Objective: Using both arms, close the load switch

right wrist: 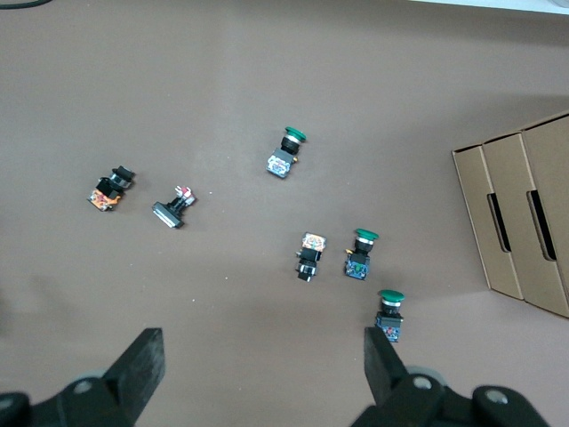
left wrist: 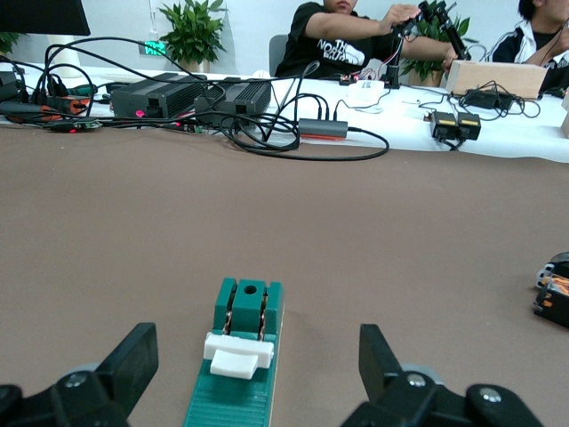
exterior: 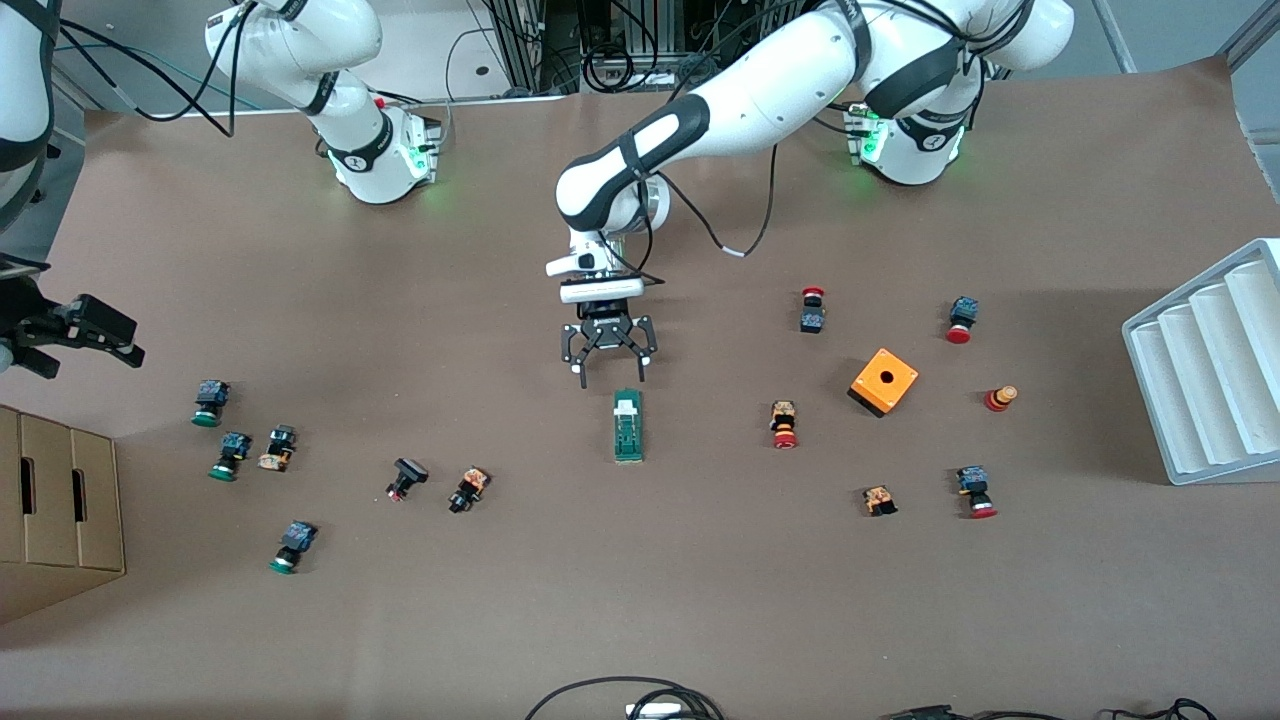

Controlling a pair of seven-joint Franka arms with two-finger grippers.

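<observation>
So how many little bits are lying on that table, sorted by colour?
Green-capped buttons: 3
Red-capped buttons: 4
Black-and-orange parts without a coloured cap: 3
Black-capped part: 1
Red-and-orange part: 1
Green load switch: 1
Orange box: 1
Total: 14

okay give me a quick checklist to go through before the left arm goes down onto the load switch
1. Left hand open: ok, fingers spread wide.
2. Left hand lined up with the load switch: ok, it hangs by the end with the white tab, which shows between the fingers in the left wrist view.
3. Switch free of clutter: ok, the nearest push buttons lie well apart from it.
4. Right hand ready to help: not ok, it is open but over the right arm's end of the table, above the green-capped buttons.
5. Tab already in closed position: cannot tell.
</observation>
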